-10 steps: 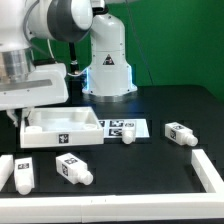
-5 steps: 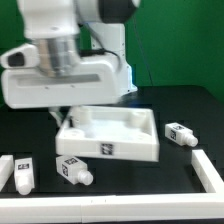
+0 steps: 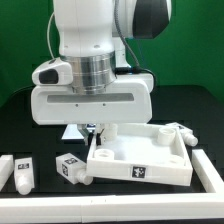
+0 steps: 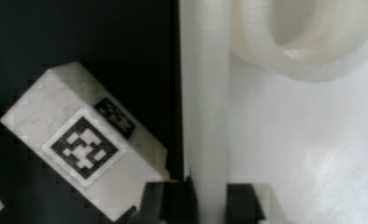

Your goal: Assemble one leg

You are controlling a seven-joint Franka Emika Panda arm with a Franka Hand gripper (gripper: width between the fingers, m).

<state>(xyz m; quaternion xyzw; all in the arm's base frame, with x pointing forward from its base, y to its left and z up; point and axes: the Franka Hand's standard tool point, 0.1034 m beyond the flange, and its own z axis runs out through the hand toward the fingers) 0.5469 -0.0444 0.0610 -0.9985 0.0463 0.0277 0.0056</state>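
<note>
My gripper (image 3: 97,131) is shut on the near-left wall of the big white square tray-like piece (image 3: 140,168), which lies low on the black table in the middle right. In the wrist view the fingers (image 4: 170,204) of the gripper (image 4: 209,205) pinch that thin wall (image 4: 206,110), and a round corner hole (image 4: 316,40) shows beside it. A leg (image 3: 72,168) with a black-and-white tag lies just left of the tray, and it also shows in the wrist view (image 4: 83,140). Another leg (image 3: 22,173) lies further left. A third leg (image 3: 181,131) peeks out behind the tray's far right corner.
A white rail (image 3: 212,170) runs along the front and right edge of the table, close to the tray's right side. The arm's white base and a green backdrop stand behind. A further white part (image 3: 3,166) shows at the exterior view's left edge.
The arm has moved toward the exterior view's right and nearer, taking the tray-like piece with it from the left middle to the right front. The legs on the left have stayed put.
</note>
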